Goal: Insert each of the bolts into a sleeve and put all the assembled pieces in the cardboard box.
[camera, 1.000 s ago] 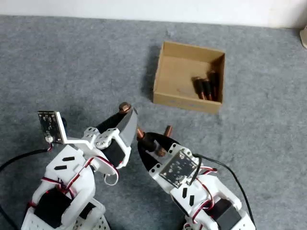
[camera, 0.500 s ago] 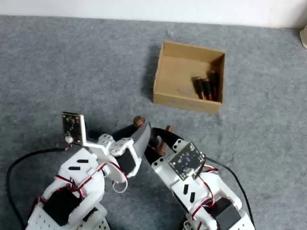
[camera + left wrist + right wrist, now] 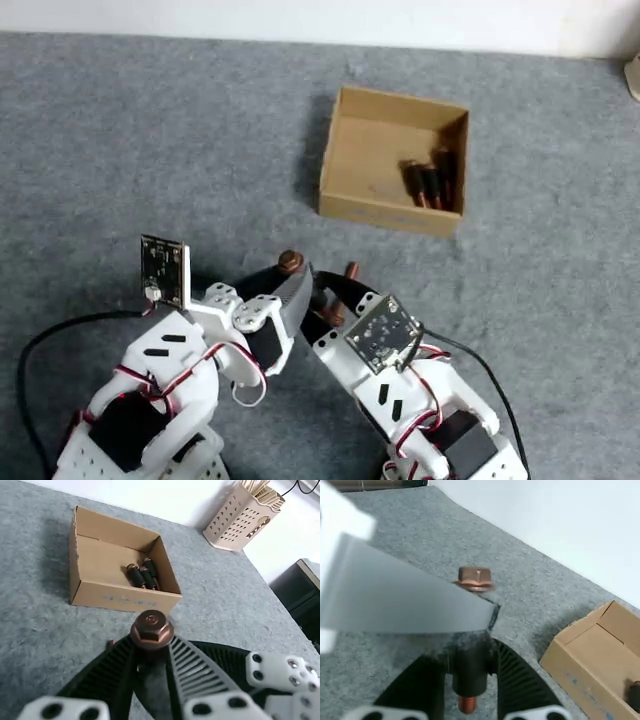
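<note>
Bolt [image 3: 151,628] and sleeve [image 3: 470,677] are each in a gripper, held over the table [image 3: 150,130] on the arms' side of the cardboard box [image 3: 385,212], short of its near wall. The left gripper [image 3: 151,652] is closed on the bolt just under its copper hex head. The head stands clear of the jaw tips and faces up, while the shank runs down between the jaws and is hidden there. The right gripper [image 3: 469,656] is clamped around the middle of the dark sleeve, with the bolt's copper-coloured tip sticking out at the bottom.

The insertion turns on how the two long axes sit. In the high view both stand roughly upright and share one line, with the grippers' tips nearly touching. In the right wrist view the bolt head shows above the sleeve's upper end, with the left gripper's flat jaw between them. I judge the parts to be already lined up, with the shank through the sleeve, so the bolt only has to go in the rest of the way. Several assembled pieces [image 3: 430,185] lie in the box against one side wall.
</note>
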You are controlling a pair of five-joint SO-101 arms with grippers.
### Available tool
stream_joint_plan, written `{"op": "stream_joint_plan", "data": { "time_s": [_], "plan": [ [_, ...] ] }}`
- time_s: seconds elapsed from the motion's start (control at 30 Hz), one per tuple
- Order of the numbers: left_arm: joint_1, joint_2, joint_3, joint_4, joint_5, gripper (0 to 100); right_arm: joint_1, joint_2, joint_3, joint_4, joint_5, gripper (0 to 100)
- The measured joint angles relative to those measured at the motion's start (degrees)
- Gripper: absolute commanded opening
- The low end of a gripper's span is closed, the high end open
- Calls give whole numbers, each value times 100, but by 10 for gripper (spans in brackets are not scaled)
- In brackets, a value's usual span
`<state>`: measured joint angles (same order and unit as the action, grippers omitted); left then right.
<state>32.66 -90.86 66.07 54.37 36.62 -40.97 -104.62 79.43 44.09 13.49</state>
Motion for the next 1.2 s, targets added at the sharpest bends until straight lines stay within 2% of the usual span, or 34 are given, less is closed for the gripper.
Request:
{"op": "stream_joint_plan", "data": {
  "time_s": [0.07, 0.13, 0.23, 0.43, 0.57, 0.8, 0.97, 1.1, 1.2],
  "plan": [
    [-167, 0, 0, 53, -18, 286, 62, 0, 0, 0, -9, 5],
    [-211, 0, 9, 211, -229, 326, 141, 0, 0, 0, -9, 5],
    [-167, 9, 9, 475, -501, 309, 202, -9, -9, -9, -9, 5],
    [-193, 62, -97, 545, -527, 258, 202, 0, -9, -9, -9, 5],
    [79, 0, -624, 712, -536, 246, 202, -9, 88, -18, -9, 5],
    [343, -9, -1749, 1354, -369, 245, 229, -9, 158, -18, -9, 5],
    [360, -9, -1934, 2084, -387, 245, 220, -9, 158, -18, -9, 5],
    [316, -18, -1732, 2382, -993, 245, 220, -9, 158, -18, -9, 5],
    [-70, 9, -1354, 2251, -1407, 245, 220, -9, 176, -18, -9, 5]
  ]
}}
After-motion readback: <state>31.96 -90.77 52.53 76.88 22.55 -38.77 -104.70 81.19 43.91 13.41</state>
